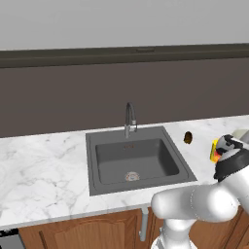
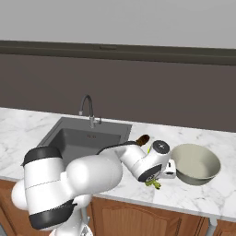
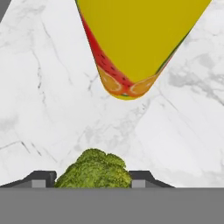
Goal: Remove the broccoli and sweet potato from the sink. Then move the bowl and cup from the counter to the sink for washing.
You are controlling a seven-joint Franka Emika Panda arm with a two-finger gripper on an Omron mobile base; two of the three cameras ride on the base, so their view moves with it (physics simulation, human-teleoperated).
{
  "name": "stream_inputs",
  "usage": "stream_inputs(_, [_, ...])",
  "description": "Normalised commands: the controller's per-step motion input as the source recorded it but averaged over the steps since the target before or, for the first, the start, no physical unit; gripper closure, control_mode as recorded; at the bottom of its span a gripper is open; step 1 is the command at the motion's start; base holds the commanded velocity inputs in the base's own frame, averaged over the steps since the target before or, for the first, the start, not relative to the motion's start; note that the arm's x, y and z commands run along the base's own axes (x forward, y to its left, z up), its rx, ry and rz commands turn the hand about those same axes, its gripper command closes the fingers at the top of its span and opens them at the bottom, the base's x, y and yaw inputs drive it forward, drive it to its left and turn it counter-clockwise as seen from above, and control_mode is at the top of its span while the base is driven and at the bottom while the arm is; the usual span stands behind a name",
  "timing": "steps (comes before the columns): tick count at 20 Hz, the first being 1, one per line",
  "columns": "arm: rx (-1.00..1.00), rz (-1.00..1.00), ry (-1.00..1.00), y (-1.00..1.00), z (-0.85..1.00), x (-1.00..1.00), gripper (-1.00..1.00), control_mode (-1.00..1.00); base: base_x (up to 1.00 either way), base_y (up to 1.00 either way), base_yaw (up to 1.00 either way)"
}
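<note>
While the lumpy yellow-green broccoli floret sits clamped between the two dark finger tips of the gripper, it hangs just above the white marble counter, right of the dark grey square sink. Beside it stands the bright yellow cup; the grey-green bowl lies further right.

Rendered home kitchen: white marble counter over brown wooden cabinet doors, dark grey sink with curved chrome faucet, dark backsplash wall. Bowl and sweet potato sit on the counter.
</note>
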Motion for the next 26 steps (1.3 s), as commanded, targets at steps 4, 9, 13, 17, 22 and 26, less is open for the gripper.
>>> stream_inputs(4, [-0.02,0.0,0.0,0.0,-0.11,-0.12,-1.0,-1.0,0.0,0.0,0.0])
stream_inputs(9, [-0.02,0.0,0.0,0.0,-0.04,-0.09,-1.0,-1.0,0.0,0.0,0.0])
stream_inputs(13, [0.0,0.0,0.0,0.0,0.0,-0.11,-1.0,-1.0,0.0,0.0,0.0])
stream_inputs(17, [0.0,0.0,-0.01,0.0,0.05,-0.1,-1.0,-1.0,0.0,0.0,0.0])
stream_inputs(22, [0.0,0.0,0.0,0.01,0.08,-0.14,-1.0,-1.0,0.0,0.0,0.0])
stream_inputs(26, [0.0,0.0,0.0,0.06,0.18,-0.11,-1.0,-1.0,0.0,0.0,0.0])
